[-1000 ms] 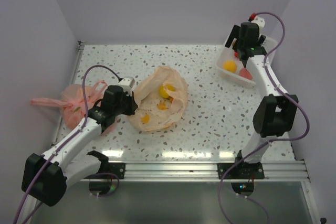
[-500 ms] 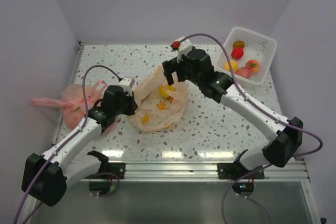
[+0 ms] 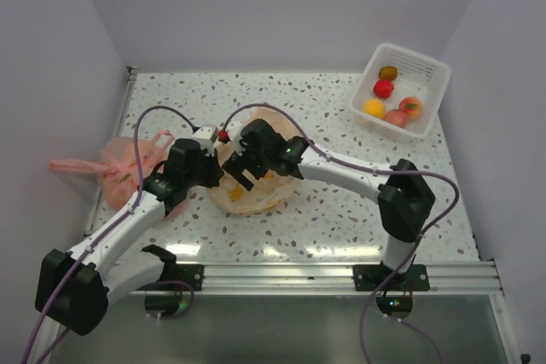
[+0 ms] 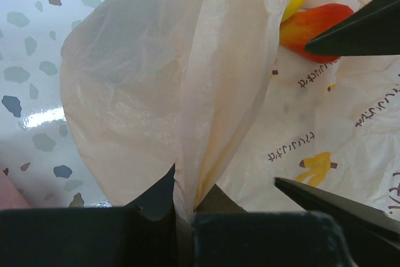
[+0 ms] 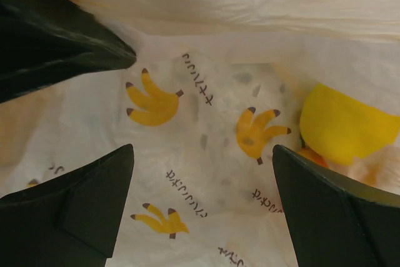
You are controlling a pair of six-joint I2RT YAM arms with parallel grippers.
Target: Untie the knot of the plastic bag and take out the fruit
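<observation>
**Bag pinched, fruit half hidden**

My left gripper [image 4: 184,217] clamps a fold of the plastic bag [image 4: 137,92], mid-table; my right gripper [image 5: 201,151] is spread wide over it. Film covers part of the yellow fruit [image 5: 347,126]. I cannot make out the knot.

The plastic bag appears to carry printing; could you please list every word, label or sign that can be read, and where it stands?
On the plastic bag: short dark script lines beside yellow banana drawings; seemingly Japanese, turned and crinkled, not reliably readable.
In the left wrist view, the same script lines are equally unreadable.
No other readable text in any view.
</observation>
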